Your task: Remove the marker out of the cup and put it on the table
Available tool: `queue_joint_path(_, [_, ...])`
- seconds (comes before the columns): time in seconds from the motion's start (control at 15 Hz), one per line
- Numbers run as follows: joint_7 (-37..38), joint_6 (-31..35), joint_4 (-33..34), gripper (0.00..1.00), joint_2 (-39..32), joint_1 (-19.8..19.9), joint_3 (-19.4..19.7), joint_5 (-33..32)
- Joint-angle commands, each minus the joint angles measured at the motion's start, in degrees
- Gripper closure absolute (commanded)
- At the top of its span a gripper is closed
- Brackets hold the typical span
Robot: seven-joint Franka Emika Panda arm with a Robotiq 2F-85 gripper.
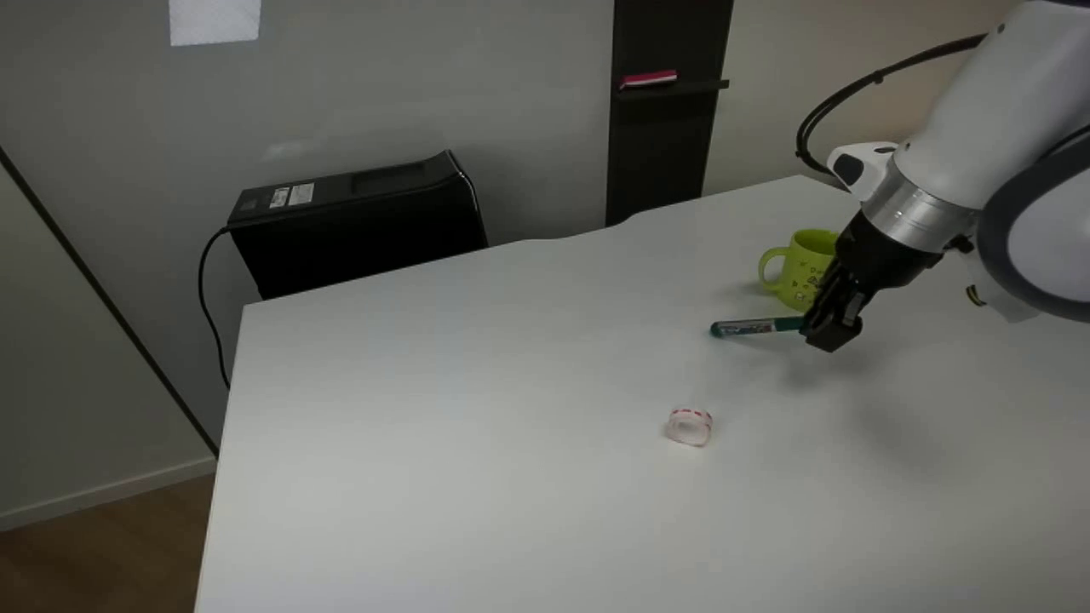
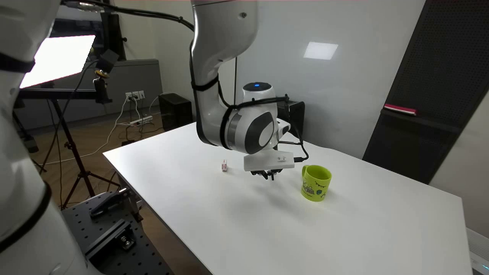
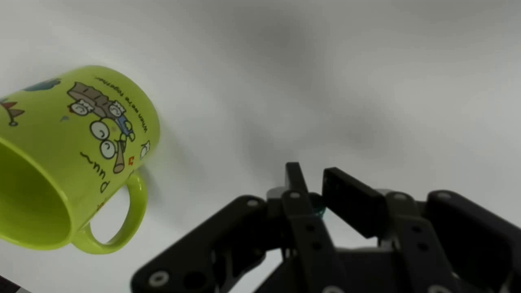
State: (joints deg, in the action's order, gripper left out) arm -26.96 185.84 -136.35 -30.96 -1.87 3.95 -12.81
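Observation:
The lime-green cup (image 1: 800,271) stands upright on the white table (image 1: 468,426). It also shows in an exterior view (image 2: 315,184) and at the left of the wrist view (image 3: 93,130), where the visible part of its inside holds nothing. The dark teal marker (image 1: 754,327) lies level in my gripper (image 1: 828,332), beside the cup and seemingly a little above the table. In the wrist view my gripper (image 3: 312,179) has its fingers closed around the marker, of which only a small end (image 3: 319,211) shows. In an exterior view, my gripper (image 2: 267,175) hides the marker.
A small white and red tape roll (image 1: 688,427) lies on the table; it shows in an exterior view too (image 2: 224,165). A black computer case (image 1: 358,226) stands behind the table's far edge. A dark panel (image 2: 420,95) stands at the wall behind the cup.

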Motion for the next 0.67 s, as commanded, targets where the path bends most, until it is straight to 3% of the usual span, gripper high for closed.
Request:
queue_joint_path(0.0, [3.78,-5.83,1.88,0.95,-1.44,-0.01,0.00,-1.20])
queue_joint_path(0.4, [4.64,-26.06,7.87,0.95,-2.80,3.65,-3.36,0.62])
queue_joint_path(0.47, [4.62,-28.08,8.79,0.55,-3.01,3.93,-3.51,0.69])
queue_joint_path(0.6, [4.31,-31.75,10.39,0.49,-3.11,4.83,-4.07,1.18])
